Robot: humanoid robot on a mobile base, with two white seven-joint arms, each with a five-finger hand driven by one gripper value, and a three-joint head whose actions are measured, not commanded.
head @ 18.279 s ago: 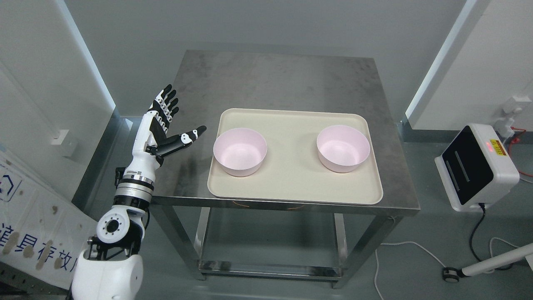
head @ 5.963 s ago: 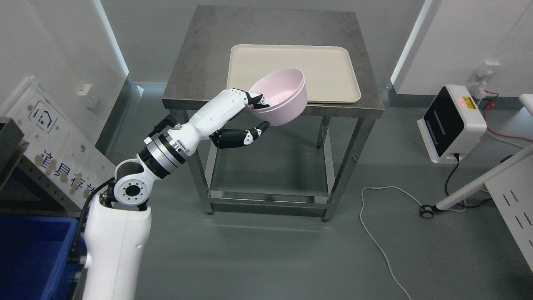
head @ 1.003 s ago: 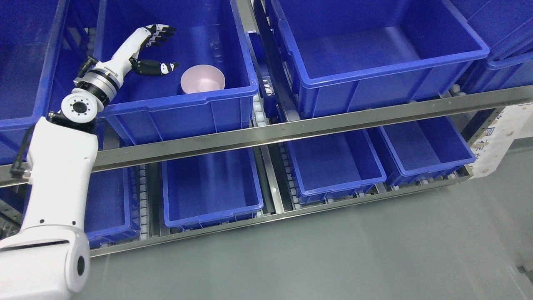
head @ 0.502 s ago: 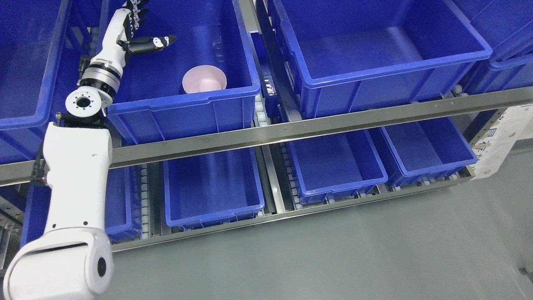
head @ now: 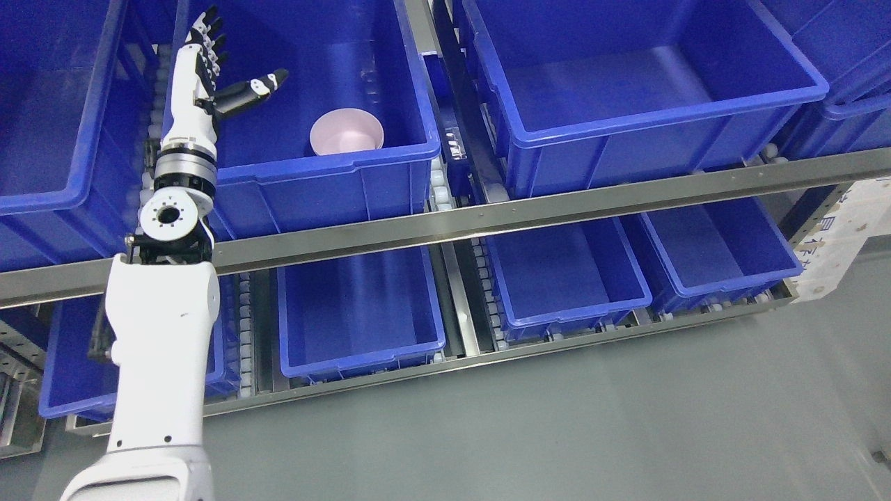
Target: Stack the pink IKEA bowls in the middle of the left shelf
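Inside, round glossy pink bowls (head: 347, 131) in ribbed blue plastic bin (head: 327, 182); left hand (head: 209, 66) splayed, empty.

Blue bin (head: 390, 149) open-topped; pink bowls (head: 346, 132) occupy front; steel rail (head: 487, 216) below.

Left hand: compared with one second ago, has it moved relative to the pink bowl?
Yes. The open left hand has lifted up and left, away from the pink bowl.

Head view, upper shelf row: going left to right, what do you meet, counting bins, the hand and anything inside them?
Far-left blue bin → left hand, open, raised over the next bin's left side → pink bowls resting inside that middle bin → large right bin → a further bin's corner at the right edge.
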